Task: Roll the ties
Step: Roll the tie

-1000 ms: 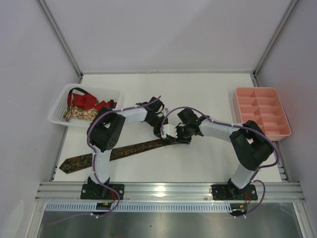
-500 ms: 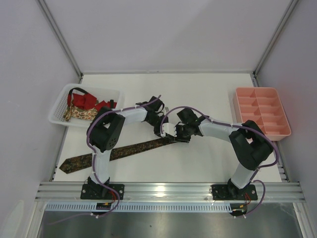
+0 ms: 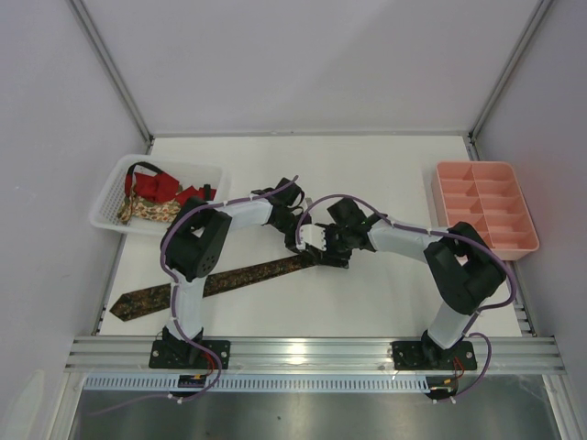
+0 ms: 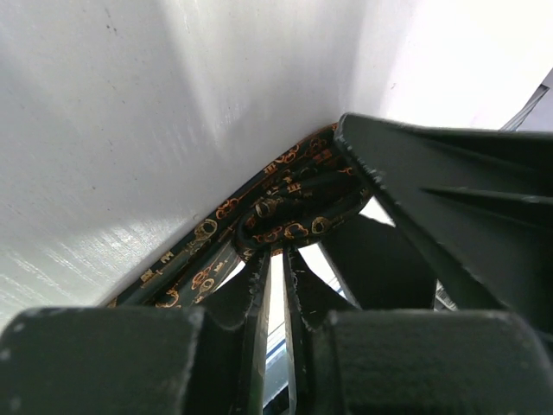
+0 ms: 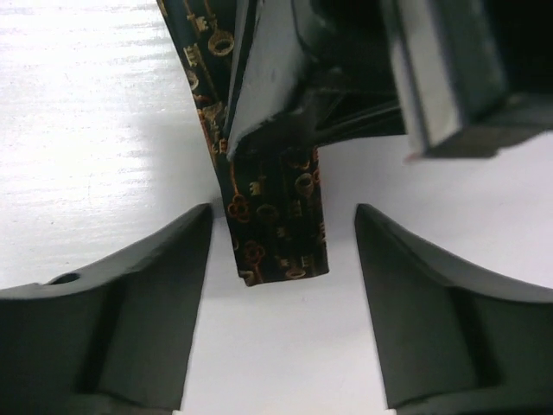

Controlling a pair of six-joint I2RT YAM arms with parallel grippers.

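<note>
Barely begun: left gripper (image 4: 275, 259) pinches the first fold of the brown tie (image 3: 211, 281) mid-frame. Right gripper (image 5: 283, 220) stands open beside it. The ties (image 3: 158, 191) in the basket (image 3: 108, 213), upper left, wait.

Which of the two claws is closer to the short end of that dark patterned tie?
Right. The left gripper pinches the fold of the dark tie. The right gripper hangs open around the tip, with its fingers on either side, not touching.
</note>
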